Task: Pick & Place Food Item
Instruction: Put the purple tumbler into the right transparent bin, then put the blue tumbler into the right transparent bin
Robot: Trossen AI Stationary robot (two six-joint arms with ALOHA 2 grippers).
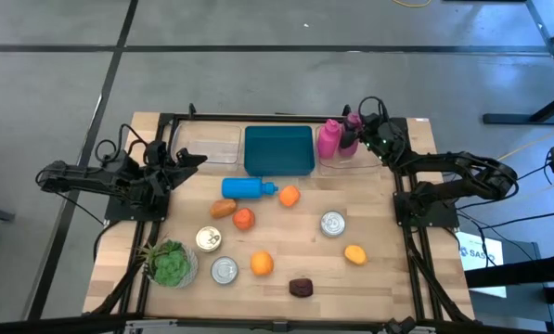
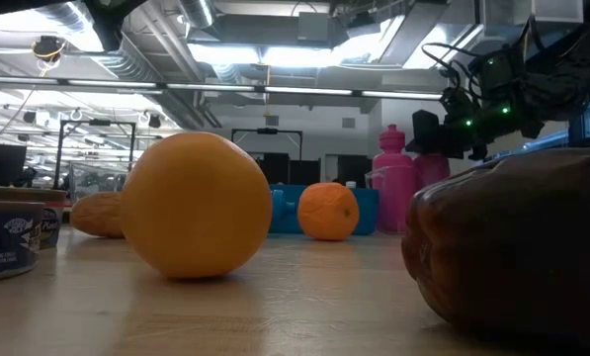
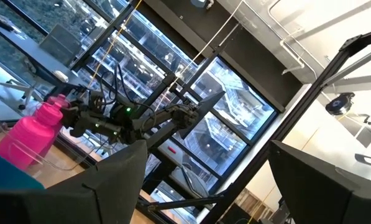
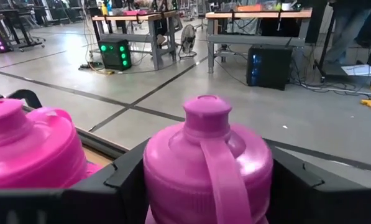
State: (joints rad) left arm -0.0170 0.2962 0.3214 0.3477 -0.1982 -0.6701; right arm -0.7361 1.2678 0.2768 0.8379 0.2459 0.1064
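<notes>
Two pink bottles stand upright in a clear container (image 1: 343, 160) at the table's far right: a lighter one (image 1: 328, 139) and a darker one (image 1: 350, 139). My right gripper (image 1: 361, 136) reaches level from the right and is opening around the darker bottle (image 4: 207, 168); the lighter bottle (image 4: 30, 149) stands beside it. My left gripper (image 1: 195, 160) waits open at the table's left, raised, with nothing between its fingers (image 3: 120, 180). Food items lie on the table: oranges (image 1: 262, 263), (image 1: 289, 196), (image 1: 354, 253) and a red fruit (image 1: 244, 219). My right gripper has the darker pink bottle's upper body (image 4: 157, 171), just under the cap, between its two fingers (image 4: 120, 177), one on each side. The fingers come about level from the table's right side. The bottle stands upright inside the clear container; its bottom is hidden.
A teal tray (image 1: 278, 148) and a second clear container (image 1: 212, 146) sit at the far edge. A blue bottle (image 1: 249, 188) lies mid-table. Three cans (image 1: 332, 224), (image 1: 209, 239), (image 1: 225, 270), a potted plant (image 1: 170, 264) and a dark brown item (image 1: 301, 287) stand nearer.
</notes>
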